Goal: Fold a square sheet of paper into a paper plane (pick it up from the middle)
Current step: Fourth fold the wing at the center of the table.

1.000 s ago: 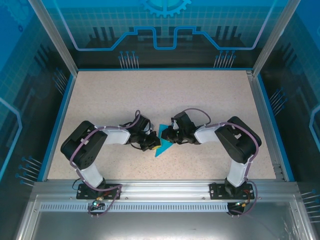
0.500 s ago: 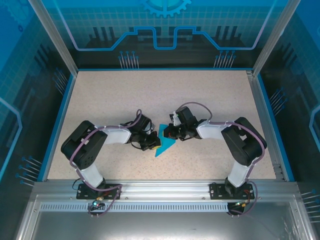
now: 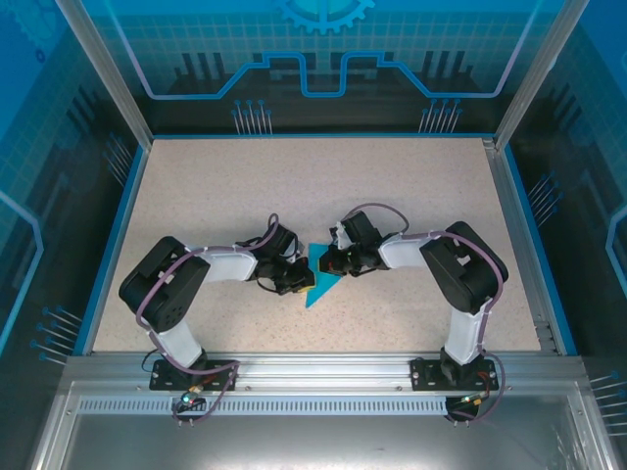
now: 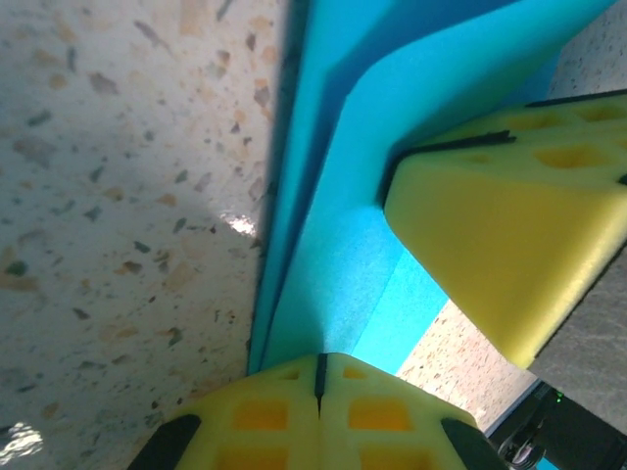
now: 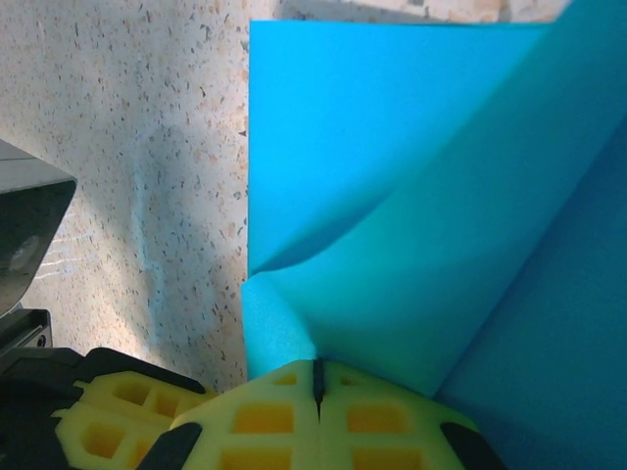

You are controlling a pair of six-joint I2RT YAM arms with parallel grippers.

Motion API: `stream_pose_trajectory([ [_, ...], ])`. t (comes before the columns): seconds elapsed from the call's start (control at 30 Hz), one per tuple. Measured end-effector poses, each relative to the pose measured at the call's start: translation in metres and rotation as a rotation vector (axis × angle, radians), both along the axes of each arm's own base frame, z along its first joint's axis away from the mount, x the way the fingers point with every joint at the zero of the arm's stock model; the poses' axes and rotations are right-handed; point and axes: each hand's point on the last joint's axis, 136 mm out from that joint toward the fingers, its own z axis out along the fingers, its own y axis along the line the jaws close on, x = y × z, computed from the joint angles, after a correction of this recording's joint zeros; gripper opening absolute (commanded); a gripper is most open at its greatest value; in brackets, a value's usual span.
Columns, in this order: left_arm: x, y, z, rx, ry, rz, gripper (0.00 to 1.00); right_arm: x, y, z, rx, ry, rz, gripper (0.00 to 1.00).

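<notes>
1. Paper: the sheet of paper, cyan-blue and partly folded to a triangular outline, lies near the middle of the speckled table, between the two grippers.
2. Left gripper: clenched. Its yellow fingers meet on the sheet's folded left edge, where the layers rise off the table.
3. Right gripper: clenched on the sheet's upper part. A flap curls up from the table into its fingertips.
4. Spacing: the grippers sit near each other, both on the sheet.
</notes>
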Motion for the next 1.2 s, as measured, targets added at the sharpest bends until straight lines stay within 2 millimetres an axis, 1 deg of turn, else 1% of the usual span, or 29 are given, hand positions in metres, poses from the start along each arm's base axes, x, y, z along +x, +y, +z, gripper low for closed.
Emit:
stream_pose_trajectory([
  [0.3,0.0,0.0,0.0,0.007,-0.008,-0.007,0.0,0.029,-0.011,0.001,-0.053,-0.023,-0.046,0.06],
  [0.6,0.0,0.001,-0.001,0.016,-0.029,-0.025,0.0,0.037,-0.016,-0.001,-0.003,0.029,-0.043,0.07],
  [0.67,0.0,0.003,-0.002,0.023,-0.033,-0.022,0.0,0.045,-0.021,0.0,-0.002,0.025,-0.061,0.07],
  [0.83,-0.002,0.004,-0.003,0.03,-0.045,-0.03,0.0,0.08,-0.043,0.001,-0.027,-0.018,-0.14,0.08],
  [0.9,-0.001,0.005,-0.003,0.033,-0.053,-0.03,0.0,0.087,-0.048,0.001,-0.032,-0.025,-0.154,0.08],
  [1.0,-0.001,0.006,-0.002,0.036,-0.059,-0.03,0.0,0.088,-0.048,0.001,-0.032,-0.029,-0.153,0.1],
  [1.1,0.0,0.006,-0.001,0.037,-0.068,-0.033,0.0,0.088,-0.051,0.006,-0.041,-0.041,-0.152,0.1],
  [1.17,0.001,0.007,0.0,0.041,-0.077,-0.038,0.0,0.088,-0.052,0.02,-0.044,-0.066,-0.147,0.11],
  [1.2,0.001,0.007,0.0,0.045,-0.082,-0.043,0.0,0.089,-0.052,0.029,-0.042,-0.09,-0.144,0.11],
])
